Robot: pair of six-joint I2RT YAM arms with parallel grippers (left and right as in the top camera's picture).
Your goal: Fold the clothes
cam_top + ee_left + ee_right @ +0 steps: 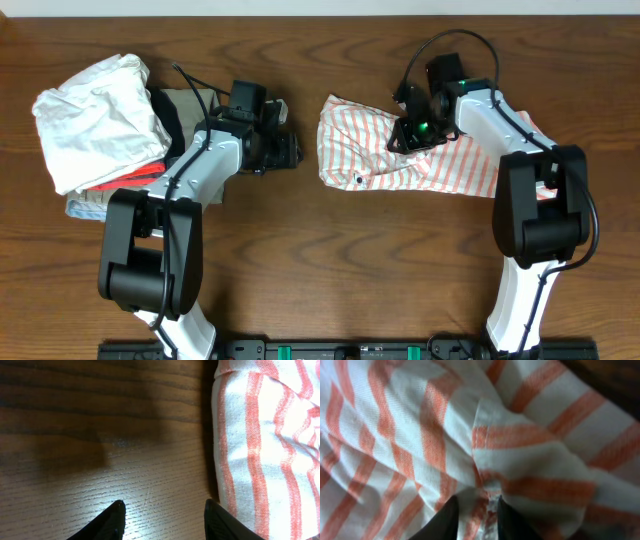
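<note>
Down at the right gripper, the two dark fingers sit close together with a raised ridge of the striped shirt below them, not yet pinched. That reads as an approach to the cloth, not a grip yet. From overhead, the gripper sits at the upper middle of the garment, which lies crumpled on the right half of the table. Its left edge is rounded over and its far end is hidden beneath the right arm.

Across to the left gripper: jaws spread, nothing between them, tips over bare wood. The shirt's left edge lies just beside the fingertip nearer the cloth, and I cannot tell whether they touch. Further out, well apart from the action, a pile topped by the white garment sits at the table's left end, out of play.

My call: this is the spreading-out stage, and folding proper has not begun. To do it well, the right side wants a clean, shallow bite. Pinching a thick gather and hauling on it could drag the whole bundle along. A modest lift would do, drawing away from the left side until the stripes run straight. The left side should come in low and take that near edge before tension builds, or the thin fabric may skate across the smooth wood. Slow moves, both ends level.
</note>
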